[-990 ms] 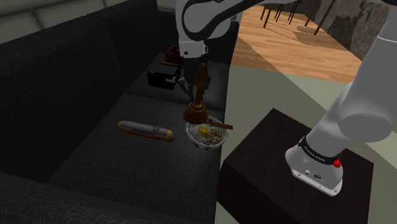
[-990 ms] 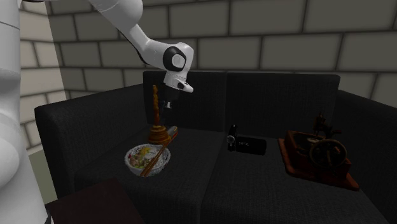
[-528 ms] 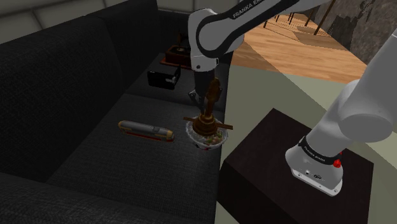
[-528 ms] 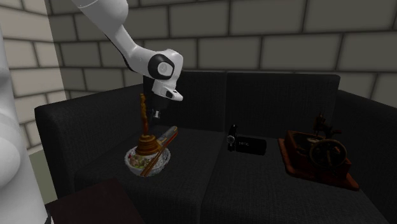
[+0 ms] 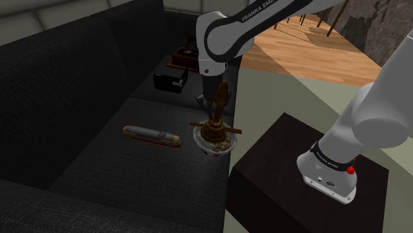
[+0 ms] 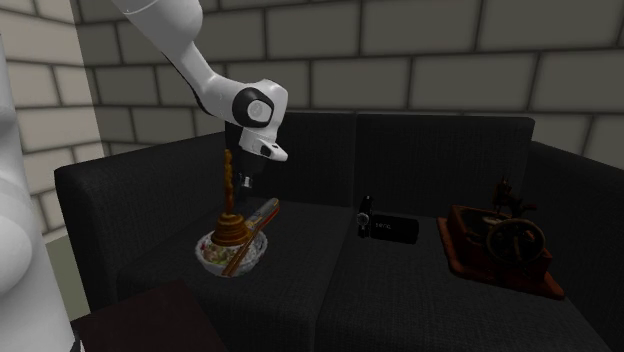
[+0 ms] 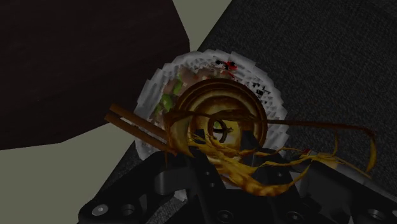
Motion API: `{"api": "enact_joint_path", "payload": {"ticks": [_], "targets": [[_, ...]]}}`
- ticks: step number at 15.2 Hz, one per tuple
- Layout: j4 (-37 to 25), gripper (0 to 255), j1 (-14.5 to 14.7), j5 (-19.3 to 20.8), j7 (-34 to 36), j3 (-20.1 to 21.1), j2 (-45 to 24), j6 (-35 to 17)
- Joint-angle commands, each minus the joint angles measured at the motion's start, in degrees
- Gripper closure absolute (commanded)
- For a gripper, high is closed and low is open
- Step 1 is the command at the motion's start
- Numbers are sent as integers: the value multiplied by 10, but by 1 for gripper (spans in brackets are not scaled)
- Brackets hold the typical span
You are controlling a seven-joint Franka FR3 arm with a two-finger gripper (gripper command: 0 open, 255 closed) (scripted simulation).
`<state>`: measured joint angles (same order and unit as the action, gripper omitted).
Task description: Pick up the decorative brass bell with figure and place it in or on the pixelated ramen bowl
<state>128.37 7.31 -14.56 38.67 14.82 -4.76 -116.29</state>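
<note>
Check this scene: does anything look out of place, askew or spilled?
The brown-gold bell stands upright inside the ramen bowl, on top of the food, an odd spot for an ornament. The bowl itself sits on a black sofa, near the seat's edge. Nothing looks spilled.

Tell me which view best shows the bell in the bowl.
Second exterior view: side-on, the bell stands upright with its base in the bowl. Shoulder view shows it dimmer; wrist view looks down onto it, bowl rim around.
</note>
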Motion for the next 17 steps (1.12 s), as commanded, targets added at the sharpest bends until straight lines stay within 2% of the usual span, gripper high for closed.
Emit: {"api": "enact_joint_path", "payload": {"ticks": [1, 6, 10, 17], "targets": [[1, 0, 0, 0, 0, 0, -1, 0], [1, 0, 0, 0, 0, 0, -2, 0], [-54, 0, -9, 8, 3, -8, 15, 73], [-54, 0, -9, 8, 3, -8, 15, 73]]}}
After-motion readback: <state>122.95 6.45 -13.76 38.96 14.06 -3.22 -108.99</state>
